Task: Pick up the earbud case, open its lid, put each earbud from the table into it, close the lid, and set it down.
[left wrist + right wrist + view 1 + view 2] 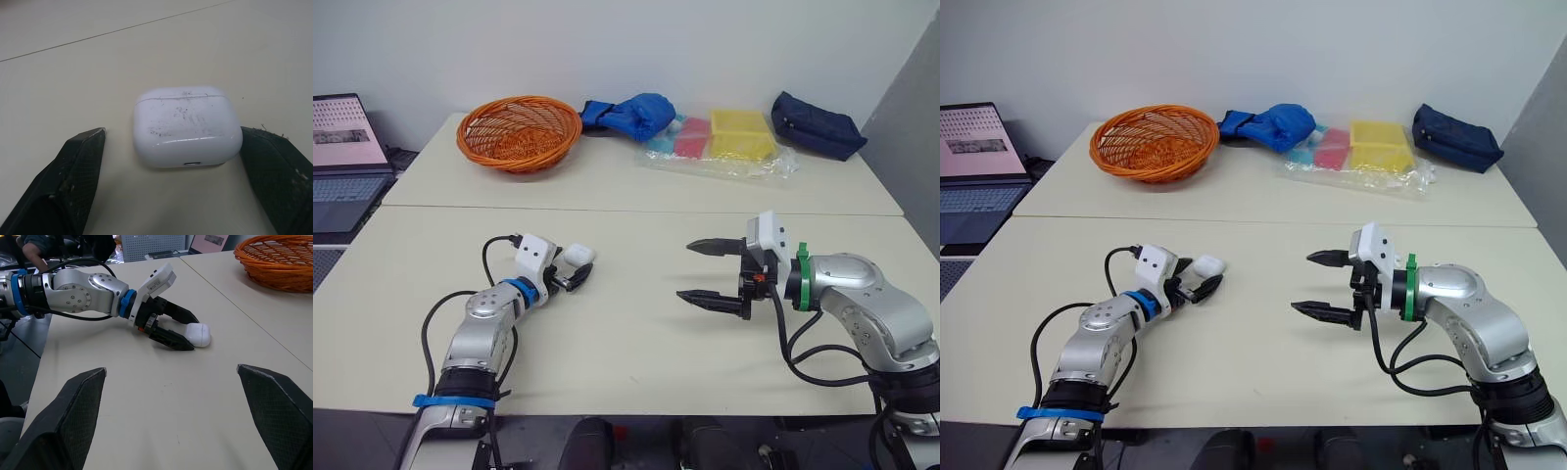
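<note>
Item: earbud case (187, 126), lid shut, lying on the table (636, 333) between my left gripper's (578, 262) spread fingers; one finger possibly touches it, I can't be sure. Right gripper (683, 270): fingers wide apart, empty, well away from the case.

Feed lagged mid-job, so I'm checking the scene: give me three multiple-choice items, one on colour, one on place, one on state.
1. The round woven wicker basket is: A orange; B green; C black.
2. The white glossy plastic earbud case lies: A in the basket; B on the table between the left end effector's fingers; C on the floor.
3. The case is: A open; B shut; C lidless.
Answers: A, orange weave; B, fingers flank it on the table; B, seam closed.
</note>
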Controlling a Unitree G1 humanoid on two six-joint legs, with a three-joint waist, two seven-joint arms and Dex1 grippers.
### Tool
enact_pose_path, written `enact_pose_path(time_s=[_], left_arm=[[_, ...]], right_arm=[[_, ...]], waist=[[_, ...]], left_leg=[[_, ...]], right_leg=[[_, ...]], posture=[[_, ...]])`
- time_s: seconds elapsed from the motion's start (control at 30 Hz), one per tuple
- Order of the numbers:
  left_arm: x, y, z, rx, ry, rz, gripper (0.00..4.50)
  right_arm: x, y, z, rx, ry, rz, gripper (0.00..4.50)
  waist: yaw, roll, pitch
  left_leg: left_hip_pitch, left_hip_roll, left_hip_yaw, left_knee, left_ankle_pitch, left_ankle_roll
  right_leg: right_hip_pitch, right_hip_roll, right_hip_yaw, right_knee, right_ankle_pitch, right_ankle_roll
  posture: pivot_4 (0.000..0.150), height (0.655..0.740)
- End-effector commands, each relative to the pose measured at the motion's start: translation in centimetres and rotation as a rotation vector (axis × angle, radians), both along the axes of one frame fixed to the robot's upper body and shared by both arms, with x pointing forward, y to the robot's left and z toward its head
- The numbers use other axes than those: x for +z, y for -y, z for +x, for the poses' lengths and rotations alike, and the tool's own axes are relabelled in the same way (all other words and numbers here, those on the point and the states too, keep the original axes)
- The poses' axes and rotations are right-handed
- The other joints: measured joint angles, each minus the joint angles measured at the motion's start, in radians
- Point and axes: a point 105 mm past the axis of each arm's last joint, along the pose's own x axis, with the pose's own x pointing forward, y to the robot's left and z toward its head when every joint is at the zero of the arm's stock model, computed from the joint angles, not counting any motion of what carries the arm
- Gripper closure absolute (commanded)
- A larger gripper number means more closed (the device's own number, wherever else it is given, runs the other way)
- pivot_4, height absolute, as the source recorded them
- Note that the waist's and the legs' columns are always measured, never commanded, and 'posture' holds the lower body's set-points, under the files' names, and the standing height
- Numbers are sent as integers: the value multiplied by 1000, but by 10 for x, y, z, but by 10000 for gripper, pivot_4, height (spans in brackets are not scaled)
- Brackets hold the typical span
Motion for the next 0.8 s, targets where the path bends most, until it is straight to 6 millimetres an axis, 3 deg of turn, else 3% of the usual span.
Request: enact_pose_path(time_s=[0.03,0.13,0.4,0.47,0.53,0.63,0.73,0.8], left_arm=[[-8,3,0,-15,-24,13,9007],[-6,3,1,-16,-20,13,17311],[14,9,9,-41,46,3,17466],[34,13,12,-72,144,14,17466],[64,25,9,-209,356,182,17466],[93,45,1,-413,610,369,17466],[105,57,-7,-549,774,487,17466],[121,71,-13,-660,944,561,17466]], right_arm=[[8,1,-4,8,37,6,0],[7,3,-4,0,33,7,0],[6,6,0,-20,32,7,0],[6,8,1,-26,29,5,0],[8,10,5,-39,18,6,0],[11,10,12,-53,-6,-19,0],[12,10,19,-64,-14,-61,0],[22,8,34,-110,-76,-27,0]], waist=[[0,0,0],[0,0,0],[0,0,0],[-1,0,0],[0,-1,1],[0,-1,1],[1,-1,1],[-2,-1,1]], left_leg=[[0,0,0,0,0,0],[0,0,0,0,0,0],[0,0,0,0,0,0],[0,0,0,0,0,0],[-1,0,0,0,0,0],[-6,0,0,0,0,0],[-6,0,0,0,0,0],[-6,0,1,-1,0,0]], right_leg=[[0,0,0,0,0,0],[0,0,0,0,0,0],[0,0,-1,0,0,0],[0,0,0,0,0,0],[-1,0,-1,-1,0,0],[-4,1,-1,-1,0,0],[-4,0,0,-2,1,-1],[-4,0,0,-4,1,0]], posture=[[1500,7400],[1500,7400],[1500,7400],[1500,7400],[1500,7400],[1500,7400],[1500,7400],[1500,7400]])
